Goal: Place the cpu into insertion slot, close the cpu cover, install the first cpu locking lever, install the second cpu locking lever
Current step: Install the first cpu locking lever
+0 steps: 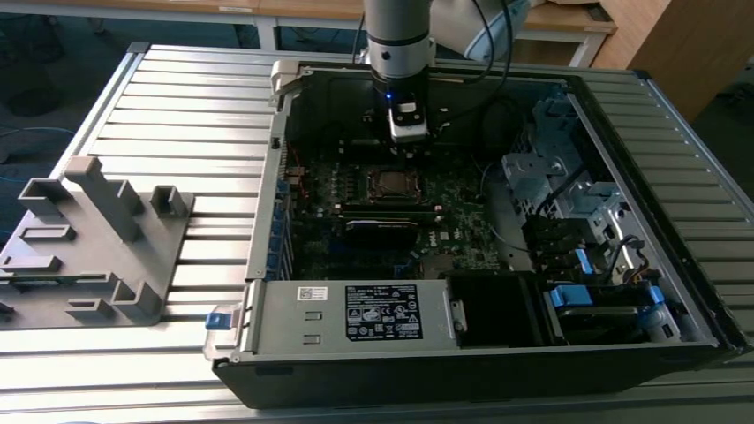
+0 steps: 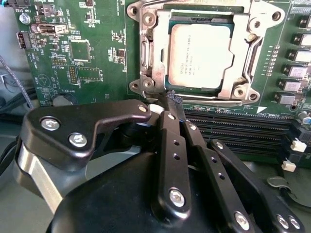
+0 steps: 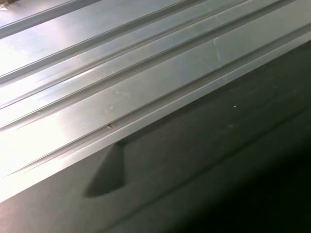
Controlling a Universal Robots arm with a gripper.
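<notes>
The cpu [image 2: 199, 56], a flat silver-grey square, lies in the insertion slot [image 1: 389, 183] on the green motherboard inside the open computer case. The cpu cover [image 2: 241, 48], a silver frame with a square window, lies flat over it. Thin metal levers run along two opposite sides of the cover [image 2: 145, 53]; I cannot tell whether they are latched. My gripper [image 2: 174, 98] is shut, its black fingers [image 2: 167, 141] pressed together, with the tip just off one corner of the socket frame. In the exterior view the gripper [image 1: 404, 137] hangs inside the case just behind the slot.
Long black memory slots [image 2: 233, 126] run beside the socket. The case holds a power supply [image 1: 353, 314], a drive cage [image 1: 566, 185] and cables. A grey fixture [image 1: 101, 238] stands on the ribbed metal table [image 3: 121, 87] at the exterior view's left.
</notes>
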